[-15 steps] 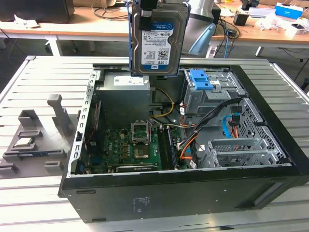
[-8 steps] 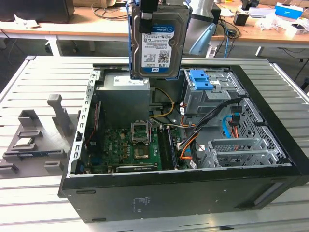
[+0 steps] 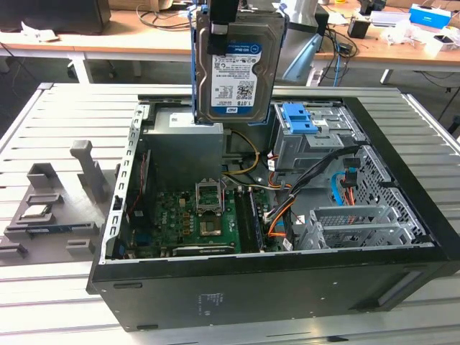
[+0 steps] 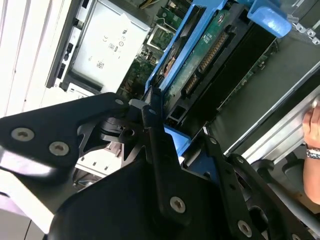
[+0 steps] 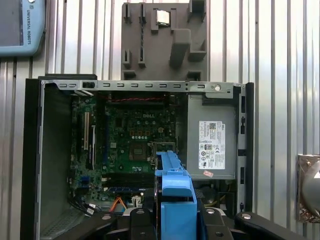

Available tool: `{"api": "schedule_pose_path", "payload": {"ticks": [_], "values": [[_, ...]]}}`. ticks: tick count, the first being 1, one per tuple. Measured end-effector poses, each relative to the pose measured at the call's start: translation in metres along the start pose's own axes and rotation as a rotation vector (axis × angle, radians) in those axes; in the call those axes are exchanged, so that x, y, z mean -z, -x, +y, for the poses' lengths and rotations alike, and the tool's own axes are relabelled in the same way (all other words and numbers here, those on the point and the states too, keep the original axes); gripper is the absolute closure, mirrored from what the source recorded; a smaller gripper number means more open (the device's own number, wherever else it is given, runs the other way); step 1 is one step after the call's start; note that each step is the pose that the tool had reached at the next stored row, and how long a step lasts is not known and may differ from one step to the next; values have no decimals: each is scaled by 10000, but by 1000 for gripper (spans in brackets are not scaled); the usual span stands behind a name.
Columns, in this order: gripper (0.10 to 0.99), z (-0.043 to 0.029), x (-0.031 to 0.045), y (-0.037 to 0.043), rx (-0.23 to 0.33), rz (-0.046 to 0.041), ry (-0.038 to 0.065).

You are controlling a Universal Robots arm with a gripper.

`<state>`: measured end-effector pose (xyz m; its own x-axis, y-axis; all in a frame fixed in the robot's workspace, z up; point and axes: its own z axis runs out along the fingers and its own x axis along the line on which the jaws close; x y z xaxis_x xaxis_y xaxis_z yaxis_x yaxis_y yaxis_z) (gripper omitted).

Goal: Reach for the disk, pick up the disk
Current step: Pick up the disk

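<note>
Blue plastic framed the disk (image 3: pixel 233 72), which hung upright in the air above the open computer case (image 3: pixel 287 287), label facing the exterior view. The gripper (image 4: pixel 159 131) was clamped on the disk's upper edge, its black fingers (image 4: pixel 162 160) pressed against the blue bracket in both wrist views. On the slatted table (image 3: pixel 43 115) beside the case lay a grey fixture (image 3: pixel 50 208) holding a small processor chip (image 3: pixel 36 211).

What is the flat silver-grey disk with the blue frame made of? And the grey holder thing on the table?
The silver-grey disk looks like metal: its casing is dull silver with a glued paper-like white-and-blue label. Its blue frame seems to be plastic, evenly coloured and slightly glossy. The gripper holding it looks like matt black metal with screws. The grey holder appears to be matt plastic, though I can't be sure.
</note>
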<state>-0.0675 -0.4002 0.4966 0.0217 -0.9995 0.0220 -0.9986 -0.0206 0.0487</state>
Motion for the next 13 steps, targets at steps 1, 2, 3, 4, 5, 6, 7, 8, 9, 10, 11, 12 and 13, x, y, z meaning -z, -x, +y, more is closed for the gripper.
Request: {"api": "schedule_pose_path", "payload": {"ticks": [1,2,3,4,5,6,7,8,9,10,11,12,13], "values": [[722,0,-1,-18,0,0,0],[722,1,-2,-38,0,0,0],[722,1,-4,-69,0,2,0],[722,2,-5,-96,-1,2,0],[722,2,-6,-115,-1,2,0],[722,3,-8,-154,0,6,0],[722,4,-10,-193,-1,13,1],[722,5,-12,-247,-2,20,0],[722,6,-14,-293,-2,28,1],[722,6,-15,-333,-1,35,1],[722,7,-17,-367,-2,40,1],[722,8,-18,-396,-3,45,1],[722,8,-19,-413,-3,49,1]]}}
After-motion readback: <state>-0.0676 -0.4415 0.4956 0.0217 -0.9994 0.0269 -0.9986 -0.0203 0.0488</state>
